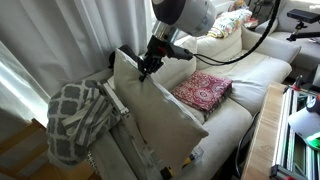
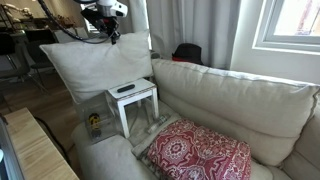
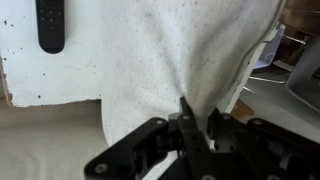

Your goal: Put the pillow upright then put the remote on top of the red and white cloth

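In an exterior view, the gripper (image 1: pixel 148 66) is at the upper edge of the pillow (image 1: pixel 155 112). The pillow stands tilted at the sofa's end, between the grey lattice blanket (image 1: pixel 75 115) and the red and white cloth (image 1: pixel 202 90), which lies flat on the seat.

In an exterior view, the pillow (image 2: pixel 95 65) hides part of the white side table (image 2: pixel 143 92). The remote (image 2: pixel 125 89) lies on the table top, well apart from the cloth (image 2: pixel 200 152).

In the wrist view, the fingers (image 3: pixel 185 118) are pinched shut on a fold of pillow fabric (image 3: pixel 180 50). The remote (image 3: pixel 50 25) is at the upper left.
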Controlling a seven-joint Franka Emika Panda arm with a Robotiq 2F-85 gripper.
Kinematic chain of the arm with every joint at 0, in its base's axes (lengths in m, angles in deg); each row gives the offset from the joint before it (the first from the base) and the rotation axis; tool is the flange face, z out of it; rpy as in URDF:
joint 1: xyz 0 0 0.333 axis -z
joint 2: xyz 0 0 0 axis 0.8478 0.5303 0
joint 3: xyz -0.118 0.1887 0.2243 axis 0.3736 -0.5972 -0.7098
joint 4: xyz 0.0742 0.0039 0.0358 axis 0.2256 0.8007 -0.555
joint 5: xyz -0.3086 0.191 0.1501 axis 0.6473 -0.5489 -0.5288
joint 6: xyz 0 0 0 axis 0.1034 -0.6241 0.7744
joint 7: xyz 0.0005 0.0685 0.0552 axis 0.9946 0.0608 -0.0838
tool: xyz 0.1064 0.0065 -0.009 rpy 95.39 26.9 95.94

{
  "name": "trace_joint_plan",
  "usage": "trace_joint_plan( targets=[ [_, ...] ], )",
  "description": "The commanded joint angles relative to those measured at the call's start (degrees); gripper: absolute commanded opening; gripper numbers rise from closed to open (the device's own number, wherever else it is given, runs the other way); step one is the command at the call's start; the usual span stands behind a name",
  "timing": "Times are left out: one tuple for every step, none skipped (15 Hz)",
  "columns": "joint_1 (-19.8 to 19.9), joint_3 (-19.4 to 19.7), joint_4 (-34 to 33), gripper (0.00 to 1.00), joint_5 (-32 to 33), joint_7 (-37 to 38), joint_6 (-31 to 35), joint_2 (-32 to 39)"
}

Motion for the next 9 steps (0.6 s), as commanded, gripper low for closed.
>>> trace_joint_plan(
  targets=[
    [0.96,0.21,2.01,0.03,8.46,6.7,2.31,-2.83],
    [1.33,0.26,2.4,0.01,10.38,8.17,2.4,-3.62],
    [1.63,0.28,2.72,0.03,12.37,9.75,2.23,-4.37],
    [1.89,0.22,2.97,0.03,14.16,10.99,2.18,-4.96],
    [2.2,0.0,3.07,0.03,15.57,12.1,1.8,-5.56],
    [2.4,-0.25,3.21,0.03,16.85,13.03,1.61,-5.96],
    [2.82,-0.86,3.14,0.03,17.05,13.25,0.51,-6.34],
    [2.86,-1.02,3.27,0.03,17.91,13.88,0.78,-6.56],
    [3.08,-1.36,3.43,0.03,17.97,14.03,0.67,-7.05]
  ],
)
